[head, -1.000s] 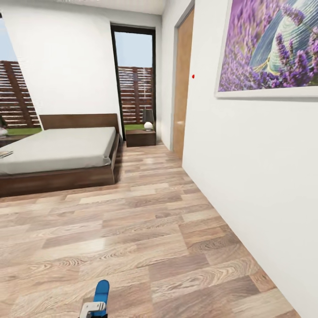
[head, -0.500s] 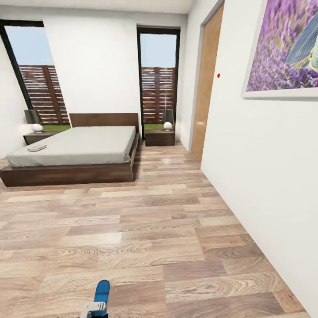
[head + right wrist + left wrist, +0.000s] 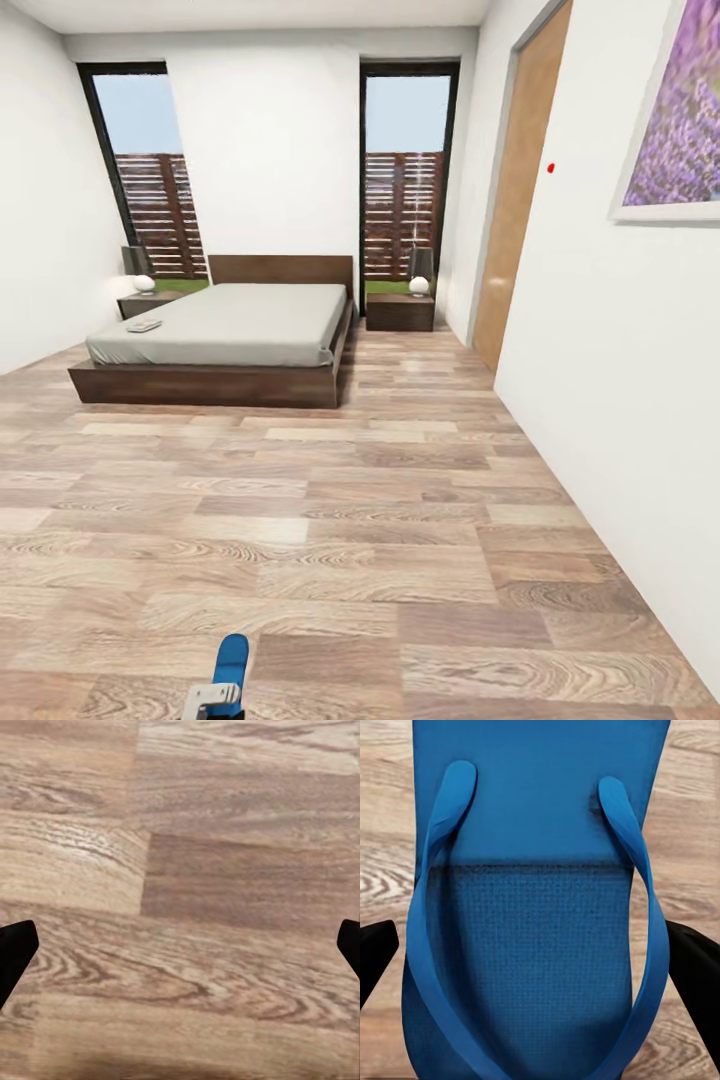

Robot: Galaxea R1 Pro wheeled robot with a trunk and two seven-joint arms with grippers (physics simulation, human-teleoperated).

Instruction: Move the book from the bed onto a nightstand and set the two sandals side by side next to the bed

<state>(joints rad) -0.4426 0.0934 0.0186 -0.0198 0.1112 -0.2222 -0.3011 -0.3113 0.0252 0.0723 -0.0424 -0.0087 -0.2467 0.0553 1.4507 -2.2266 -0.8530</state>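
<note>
One bright blue sandal (image 3: pixel 231 662) pokes up at the bottom edge of the head view, held in my left gripper (image 3: pixel 537 971). In the left wrist view the sandal (image 3: pixel 540 810), straps up, spans the space between the two black fingers (image 3: pixel 376 961), above the wood floor. My right gripper (image 3: pixel 180 945) hangs open over bare planks with nothing in it. Far across the room stands the bed (image 3: pixel 232 325), with the small book (image 3: pixel 143 325) lying on its left part. A dark nightstand (image 3: pixel 148 302) flanks the bed on the left and another nightstand (image 3: pixel 400 312) on the right.
A lamp stands on each nightstand. Tall windows (image 3: pixel 405 185) show a slatted fence. The white wall (image 3: pixel 600 400) runs close along my right, with a wooden door (image 3: pixel 515 210) and a purple picture (image 3: pixel 672 130). Wide plank floor (image 3: pixel 330 520) lies between me and the bed.
The head view has swung left, so the whole bed, the left nightstand and the left window have come into view. The sandal stays in my left gripper.
</note>
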